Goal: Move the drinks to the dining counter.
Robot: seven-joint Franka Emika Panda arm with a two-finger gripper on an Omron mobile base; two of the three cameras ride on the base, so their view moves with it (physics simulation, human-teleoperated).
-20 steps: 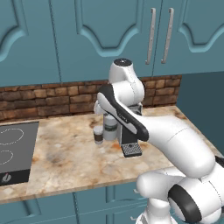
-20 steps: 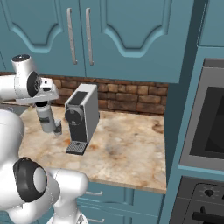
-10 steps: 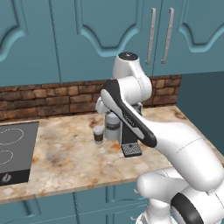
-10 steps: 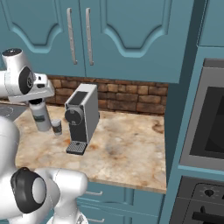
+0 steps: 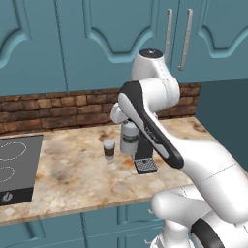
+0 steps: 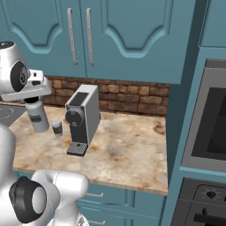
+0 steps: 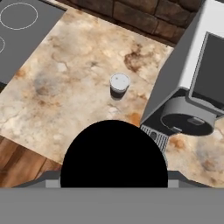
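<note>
Our claw [image 6: 36, 105] grips the bottle [image 6: 38, 118] lifted beside the cup [image 5: 109, 148] mid-tabletop [image 5: 72, 174]; next we carry it to the dining counter.

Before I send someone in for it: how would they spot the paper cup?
On the marble counter, between the black stovetop and the coffee machine, stands the paper cup. It is short, white-lidded and dark-banded, lower than the grey bottle beside it.
</note>
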